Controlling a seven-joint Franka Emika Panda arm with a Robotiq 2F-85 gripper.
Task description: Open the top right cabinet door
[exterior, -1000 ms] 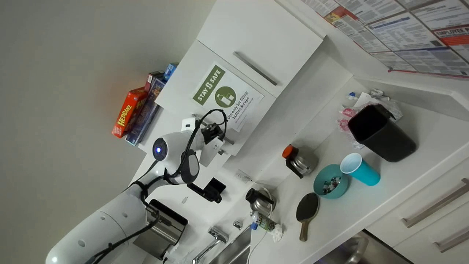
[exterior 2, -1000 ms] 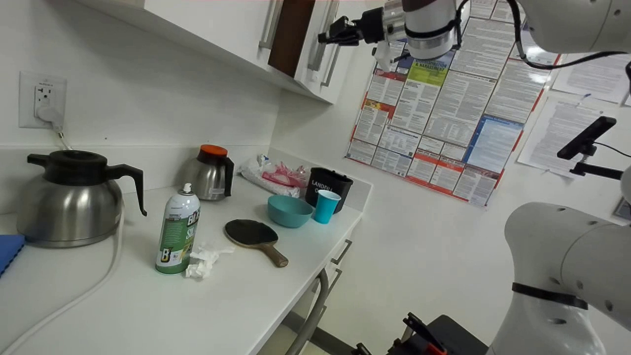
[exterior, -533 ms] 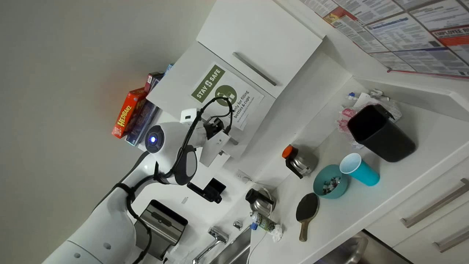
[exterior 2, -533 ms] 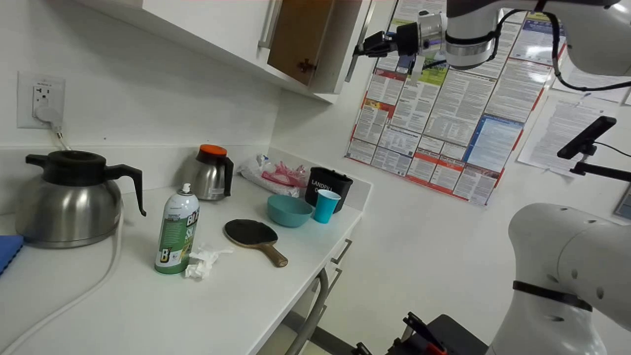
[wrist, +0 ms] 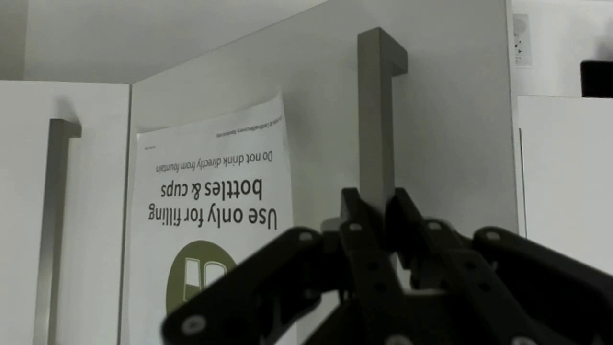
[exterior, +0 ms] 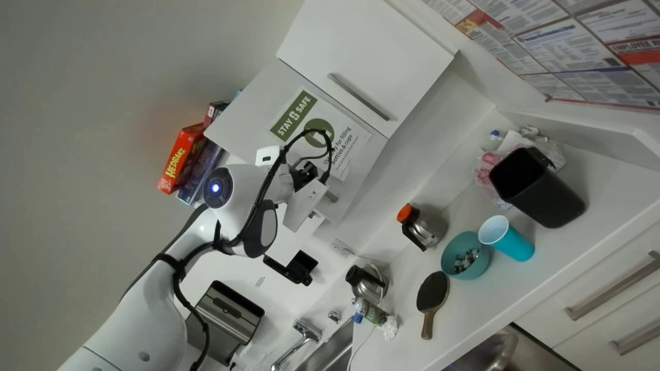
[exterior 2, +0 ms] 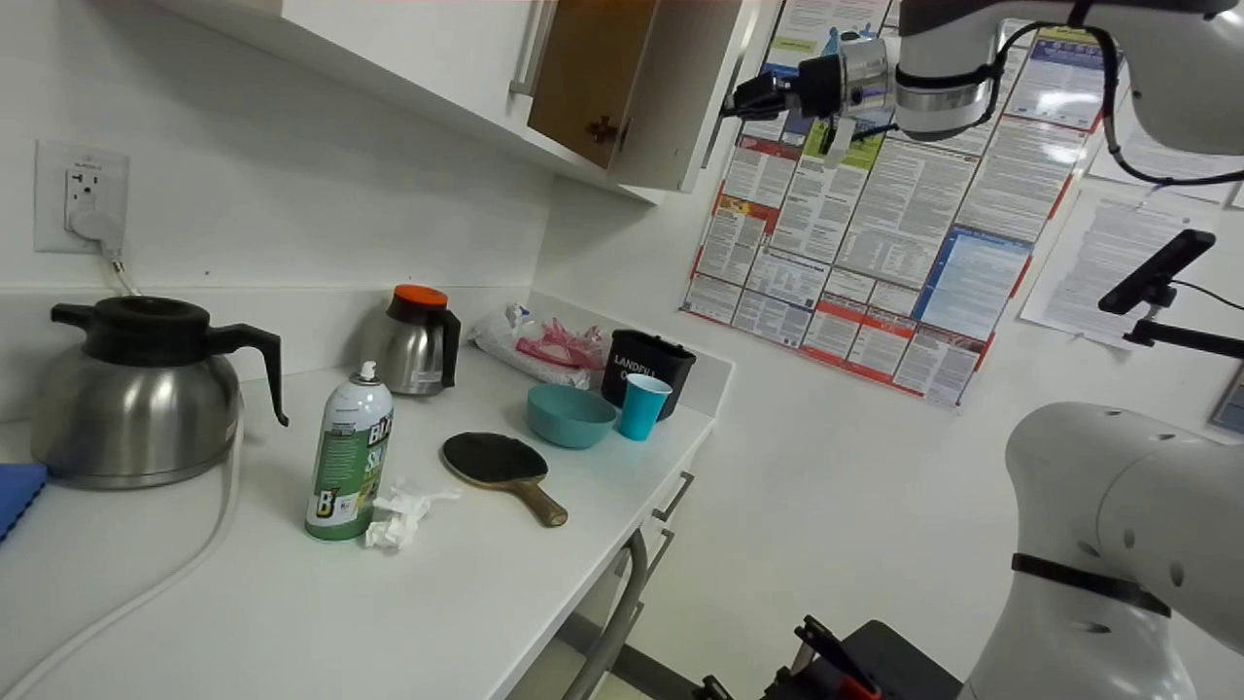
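top right door (wrist: 450, 143): likely stiff, light to swing
handle (wrist: 375, 115): probably rigid, slick; hold mid-bar
claw (wrist: 376, 207): nearly closed, gripping the handle

- Cabinet door (wrist: 330, 120): plain white, its bar handle (wrist: 376, 120) silver-grey
- Notice (wrist: 215, 153): white, black lettering, a green disc, a green band (exterior: 294, 115) with white capitals
- Cabinet interior (exterior 2: 588, 73): brown, maybe wood-grained — too dim to be sure
- Gripper (wrist: 377, 206): black
- Arm (exterior: 149, 319): white with black straps
- Bowl (exterior 2: 570, 418): teal
- Cup (exterior 2: 643, 408): bright blue, pale inside
- Orange-lidded flask (exterior 2: 400, 355): silver, black handle
- Spray can (exterior 2: 352, 457): green and white
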